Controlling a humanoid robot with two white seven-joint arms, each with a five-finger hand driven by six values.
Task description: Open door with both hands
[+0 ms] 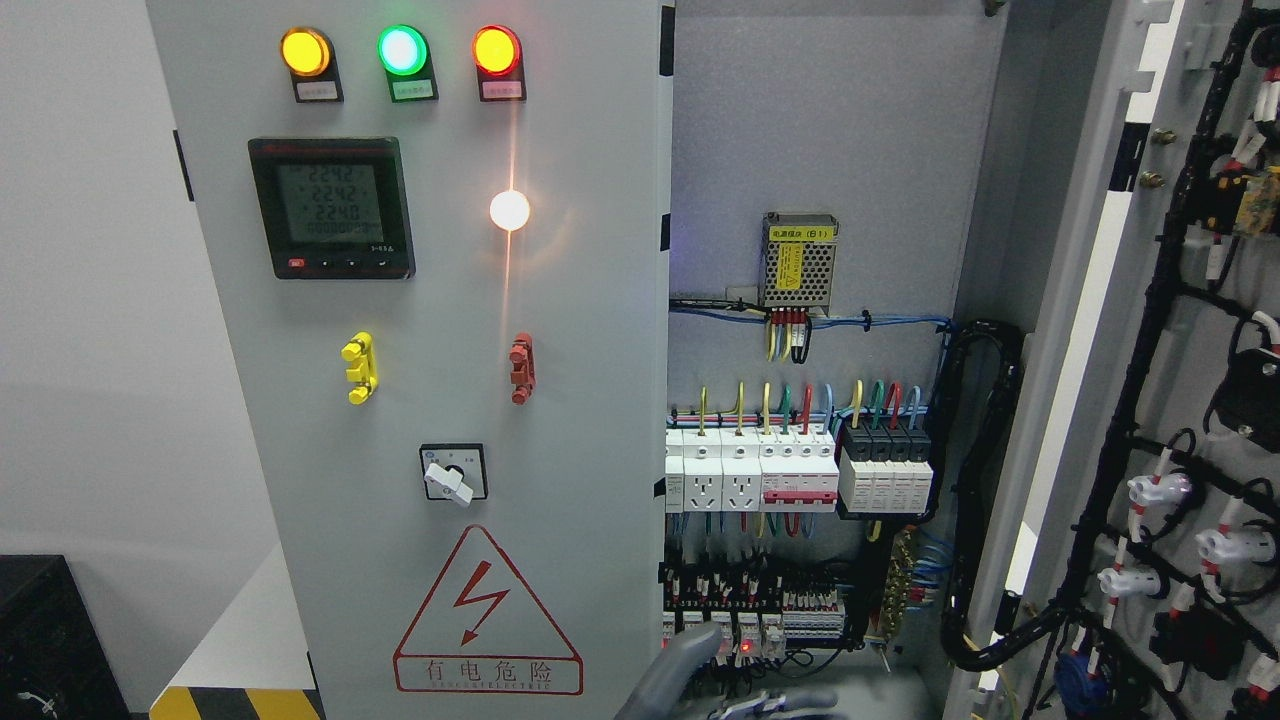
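A grey hand (680,665) is seen at the bottom edge, near the middle; which arm it belongs to cannot be told, nor whether its fingers are open or closed. Just left of it stands the closed left door (430,400), with a warning triangle (487,615), a rotary switch (452,473), a digital meter (331,207) and three indicator lamps (400,50). Beyond it, circuit breakers (795,470) are exposed. Far right, the right door (1150,400) is swung open.

Grey wall: cabinet (450,400), black box (50,640) in front of it
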